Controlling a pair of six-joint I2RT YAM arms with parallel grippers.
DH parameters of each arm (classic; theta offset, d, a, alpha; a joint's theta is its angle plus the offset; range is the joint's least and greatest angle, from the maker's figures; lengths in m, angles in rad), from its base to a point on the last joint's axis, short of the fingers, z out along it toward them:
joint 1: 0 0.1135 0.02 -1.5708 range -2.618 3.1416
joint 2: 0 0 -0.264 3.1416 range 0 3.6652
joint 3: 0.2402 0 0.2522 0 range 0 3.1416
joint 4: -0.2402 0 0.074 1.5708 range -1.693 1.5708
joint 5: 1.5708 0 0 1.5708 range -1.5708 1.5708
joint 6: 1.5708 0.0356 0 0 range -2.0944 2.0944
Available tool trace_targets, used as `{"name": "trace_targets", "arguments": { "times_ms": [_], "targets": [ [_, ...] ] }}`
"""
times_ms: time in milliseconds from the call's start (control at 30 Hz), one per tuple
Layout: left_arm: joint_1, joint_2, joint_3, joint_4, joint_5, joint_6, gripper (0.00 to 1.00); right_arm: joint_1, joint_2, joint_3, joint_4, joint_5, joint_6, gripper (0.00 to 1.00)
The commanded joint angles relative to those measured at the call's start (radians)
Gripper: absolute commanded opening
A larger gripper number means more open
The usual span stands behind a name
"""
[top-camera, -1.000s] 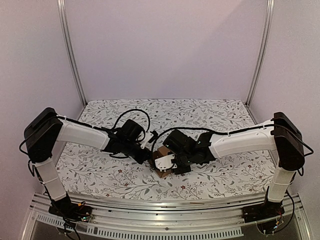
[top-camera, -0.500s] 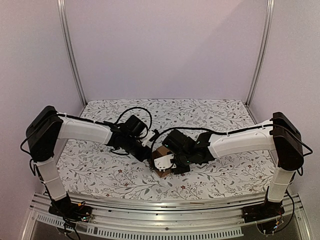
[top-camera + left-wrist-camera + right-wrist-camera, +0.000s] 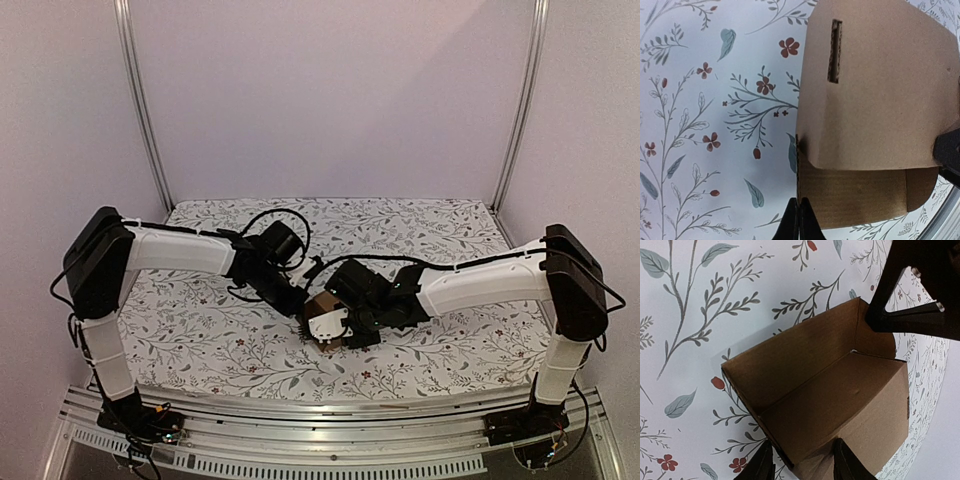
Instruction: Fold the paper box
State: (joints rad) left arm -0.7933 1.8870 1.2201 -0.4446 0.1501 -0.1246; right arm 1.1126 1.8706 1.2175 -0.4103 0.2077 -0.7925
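Standing near the middle of the floral table cover, a little toward 6 o'clock from its centre in the overhead view, the paper box is partly erected, with its top open and both arms crowded over it. The left gripper reaches it from 10 o'clock and the right gripper from 3 o'clock. In the left wrist view the left gripper's fingers are pressed together at 6 o'clock. Their tips meet the box's lower left corner edge, below a broad panel that carries a narrow slit toward 12 o'clock. Whether a sliver of wall is caught between them cannot be told. In the right wrist view the right gripper has its fingers spread either side of the box's near corner at 6 o'clock. I cannot tell whether they bear on the cardboard. The box looks light and thin-walled, so it will probably slide on the cloth under any sideways push. It looks stiff across a flat panel but ready to hinge at the scored creases. Hold is best taken on a wall's top edge close to a corner, where two panels brace each other. Squeezing mid-panel would likely buckle it, and the slit area is probably the weakest spot.
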Motion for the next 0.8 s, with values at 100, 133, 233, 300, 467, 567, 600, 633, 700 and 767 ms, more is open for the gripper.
{"name": "trace_targets", "arguments": {
  "times_ms": [100, 133, 233, 300, 467, 567, 600, 633, 700, 767],
  "targets": [
    [0.002, 0.06, 0.157, -0.068, 0.057, -0.014, 0.0, 0.015, 0.103, -0.089, -0.181, -0.174, -0.013, 0.38],
    [0.001, 0.069, 0.171, -0.082, 0.058, -0.014, 0.0, 0.017, 0.102, -0.09, -0.182, -0.178, -0.016, 0.38],
    [0.002, 0.089, 0.21, -0.119, 0.057, -0.018, 0.0, 0.017, 0.096, -0.093, -0.182, -0.184, -0.02, 0.38],
    [0.002, 0.101, 0.235, -0.142, 0.057, -0.018, 0.0, 0.017, 0.095, -0.094, -0.183, -0.19, -0.024, 0.38],
    [0.003, 0.138, 0.311, -0.207, 0.066, -0.015, 0.0, 0.02, 0.094, -0.1, -0.183, -0.195, -0.033, 0.38],
    [0.003, 0.169, 0.355, -0.248, 0.073, -0.012, 0.0, 0.02, 0.094, -0.102, -0.182, -0.195, -0.038, 0.38],
    [0.003, 0.178, 0.368, -0.262, 0.074, -0.012, 0.0, 0.021, 0.094, -0.102, -0.183, -0.196, -0.038, 0.38],
    [0.004, 0.186, 0.381, -0.271, 0.076, -0.012, 0.0, 0.021, 0.094, -0.103, -0.183, -0.196, -0.039, 0.38],
    [0.005, 0.2, 0.404, -0.288, 0.077, -0.015, 0.0, 0.02, 0.094, -0.103, -0.182, -0.195, -0.039, 0.38],
    [0.006, 0.217, 0.429, -0.307, 0.079, -0.022, 0.0, 0.022, 0.096, -0.104, -0.182, -0.196, -0.04, 0.38]
  ]
}}
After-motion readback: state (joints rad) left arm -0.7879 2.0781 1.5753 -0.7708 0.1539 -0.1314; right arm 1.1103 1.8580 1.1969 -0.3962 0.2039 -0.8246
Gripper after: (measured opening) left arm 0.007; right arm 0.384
